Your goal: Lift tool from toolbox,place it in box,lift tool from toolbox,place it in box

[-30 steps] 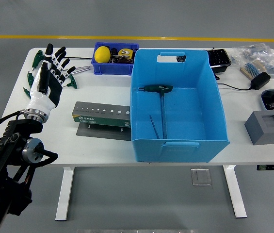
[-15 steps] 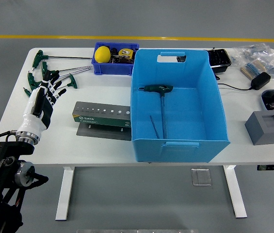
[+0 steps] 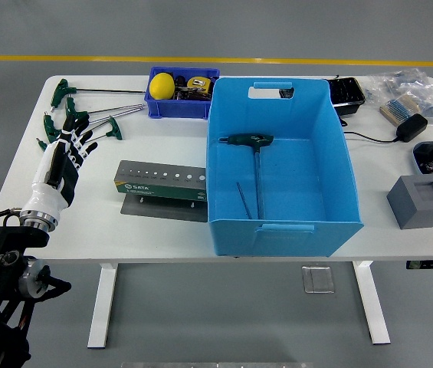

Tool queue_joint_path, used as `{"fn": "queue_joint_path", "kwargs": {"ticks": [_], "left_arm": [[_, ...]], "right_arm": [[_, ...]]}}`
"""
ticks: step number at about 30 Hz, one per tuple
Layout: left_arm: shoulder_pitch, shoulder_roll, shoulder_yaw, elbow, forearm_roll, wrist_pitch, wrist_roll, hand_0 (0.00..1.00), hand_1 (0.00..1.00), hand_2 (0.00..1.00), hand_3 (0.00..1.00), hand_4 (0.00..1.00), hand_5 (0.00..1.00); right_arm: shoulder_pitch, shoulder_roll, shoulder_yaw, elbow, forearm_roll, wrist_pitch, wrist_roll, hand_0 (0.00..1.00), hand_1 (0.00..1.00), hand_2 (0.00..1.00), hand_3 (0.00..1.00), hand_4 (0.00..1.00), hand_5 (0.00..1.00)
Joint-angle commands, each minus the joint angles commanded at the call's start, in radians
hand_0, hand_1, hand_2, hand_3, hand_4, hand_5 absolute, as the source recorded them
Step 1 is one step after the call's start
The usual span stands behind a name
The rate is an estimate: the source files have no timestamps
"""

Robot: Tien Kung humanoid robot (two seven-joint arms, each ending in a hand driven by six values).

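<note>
From the head view, your left hand (image 3: 61,161) reached in from the lower left corner, stretched forward low over the white table (image 3: 162,226). Its fingers (image 3: 76,138) were extended and slightly spread, gripping nothing; whether the tips touched the green-handled T-wrenches (image 3: 86,119) lying at them you could not tell. One T-handle tool (image 3: 253,165) lay inside the blue box (image 3: 277,230). The grey tool holder (image 3: 161,184) sat between hand and box.

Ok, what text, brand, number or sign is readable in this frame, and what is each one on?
"SATA": on the green front strip of the grey tool holder.
Small print beside that logo: too small to read.
Tape measure in the small blue bin: markings blurred, unreadable.
Nothing else legible.
</note>
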Motion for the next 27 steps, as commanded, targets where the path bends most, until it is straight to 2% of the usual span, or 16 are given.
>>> {"fn": "queue_joint_path", "kwargs": {"ticks": [2,3,8,9,27], "left_arm": [[0.000,-0.001,-0.001,0.002,0.000,0.004,-0.002,0.904,0.998,0.998,0.919,0.998,0.960],[0.000,-0.001,-0.001,0.002,0.000,0.005,-0.003,0.903,0.998,0.998,0.964,0.998,0.960],[0.000,-0.001,0.000,0.004,0.003,0.006,-0.001,0.903,0.998,0.998,0.964,0.998,0.960],[0.001,-0.001,0.000,0.005,0.003,0.006,-0.002,0.907,0.998,0.998,0.988,0.998,0.986],[-0.001,-0.002,0.011,0.014,-0.006,0.020,-0.011,0.904,0.998,0.998,0.998,0.998,0.985]], "right_arm": [[0.000,0.000,-0.001,0.000,0.000,0.000,0.000,0.635,0.604,0.731,0.777,0.994,0.962],[0.001,-0.001,-0.002,0.000,0.000,0.000,0.000,0.635,0.604,0.730,0.777,0.994,0.962],[0.002,-0.002,-0.003,0.000,0.001,0.001,0.000,0.635,0.604,0.730,0.777,0.994,0.962],[0.002,-0.002,-0.003,0.000,0.001,0.001,0.001,0.635,0.604,0.729,0.777,0.993,0.962],[0.004,-0.004,-0.012,0.000,0.012,0.003,0.005,0.636,0.603,0.730,0.777,0.992,0.961]]}}
